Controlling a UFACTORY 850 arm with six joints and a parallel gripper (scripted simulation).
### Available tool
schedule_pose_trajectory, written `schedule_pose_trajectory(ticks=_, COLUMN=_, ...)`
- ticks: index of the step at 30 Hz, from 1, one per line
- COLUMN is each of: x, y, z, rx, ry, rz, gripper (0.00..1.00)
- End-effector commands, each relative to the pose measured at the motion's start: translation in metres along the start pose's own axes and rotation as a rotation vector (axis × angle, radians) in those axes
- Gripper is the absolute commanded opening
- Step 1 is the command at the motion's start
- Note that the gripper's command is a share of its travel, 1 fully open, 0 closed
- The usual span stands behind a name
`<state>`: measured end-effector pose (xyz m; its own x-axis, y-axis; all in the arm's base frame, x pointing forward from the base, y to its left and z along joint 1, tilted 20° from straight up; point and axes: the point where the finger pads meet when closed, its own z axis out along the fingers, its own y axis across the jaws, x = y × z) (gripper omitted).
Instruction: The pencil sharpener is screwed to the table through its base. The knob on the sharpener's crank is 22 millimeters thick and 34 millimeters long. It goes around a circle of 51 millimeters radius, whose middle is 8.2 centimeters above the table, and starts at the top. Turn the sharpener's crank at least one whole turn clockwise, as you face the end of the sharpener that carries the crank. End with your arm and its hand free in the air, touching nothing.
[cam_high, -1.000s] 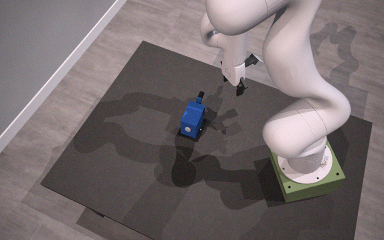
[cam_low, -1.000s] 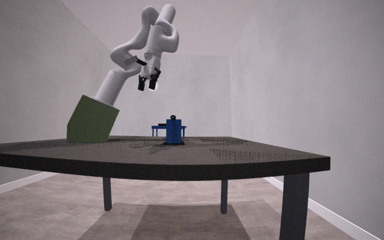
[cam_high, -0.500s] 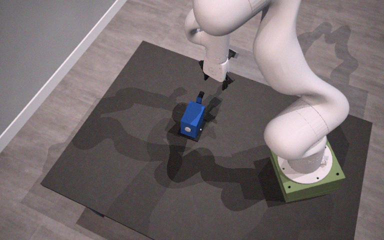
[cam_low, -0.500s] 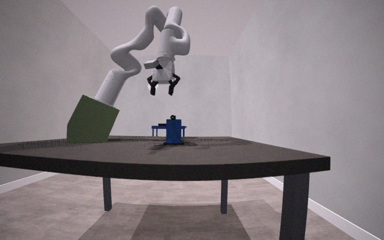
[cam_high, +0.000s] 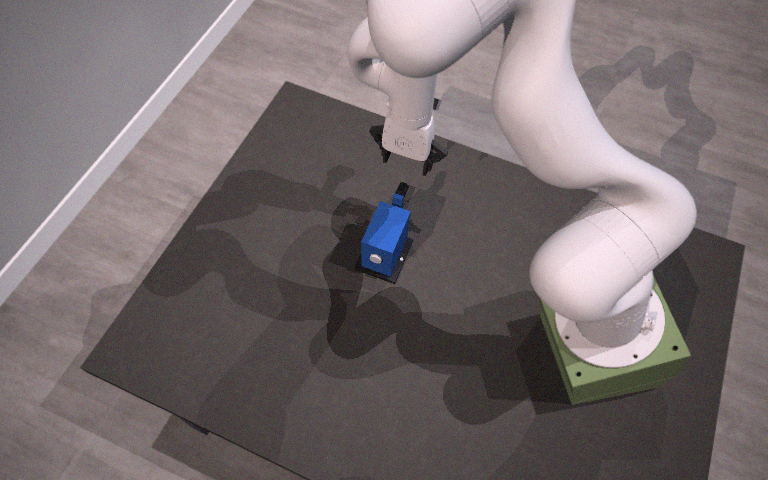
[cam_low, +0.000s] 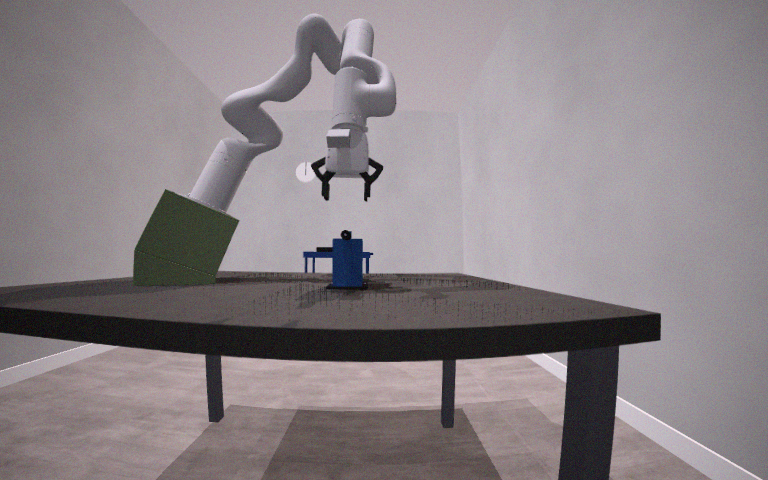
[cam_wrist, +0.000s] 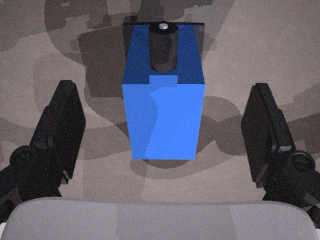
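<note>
The blue box-shaped pencil sharpener (cam_high: 385, 234) (cam_low: 347, 263) (cam_wrist: 163, 120) stands on a black base plate (cam_high: 394, 274) near the middle of the dark table (cam_high: 237, 362) (cam_low: 396, 322). Its crank points up at the far end, with the black knob (cam_high: 403, 187) (cam_low: 345, 231) (cam_wrist: 162, 50) at the top. My gripper (cam_high: 406, 163) (cam_low: 346, 195) (cam_wrist: 163, 101) is open wide and empty. It points straight down and hangs well above the knob. In the wrist view the sharpener lies centred between the two black fingers.
The arm's green pedestal (cam_high: 617, 373) (cam_low: 181, 240) stands near the middle of one side of the table, and the arm arches over from there. A small blue table (cam_low: 308, 255) and a white round mark (cam_low: 303, 171) show on the far wall side.
</note>
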<state>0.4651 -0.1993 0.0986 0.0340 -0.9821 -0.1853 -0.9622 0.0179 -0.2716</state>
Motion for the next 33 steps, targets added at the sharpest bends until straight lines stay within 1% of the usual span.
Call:
schedule_pose_trajectory(ticks=1, x=0.0006, y=-0.0019, z=0.0002, rx=0.011, ry=0.001, rz=-0.007, gripper=1.00)
schedule_pose_trajectory(ticks=5, x=0.0006, y=-0.0019, z=0.0002, rx=0.011, ry=0.001, rz=-0.007, gripper=1.00)
schedule_pose_trajectory(ticks=6, x=0.0006, y=-0.0019, z=0.0002, rx=0.011, ry=0.001, rz=-0.007, gripper=0.00)
schedule_pose_trajectory(ticks=33, x=0.0006, y=-0.0019, z=0.0002, rx=0.011, ry=0.001, rz=-0.007, gripper=0.00)
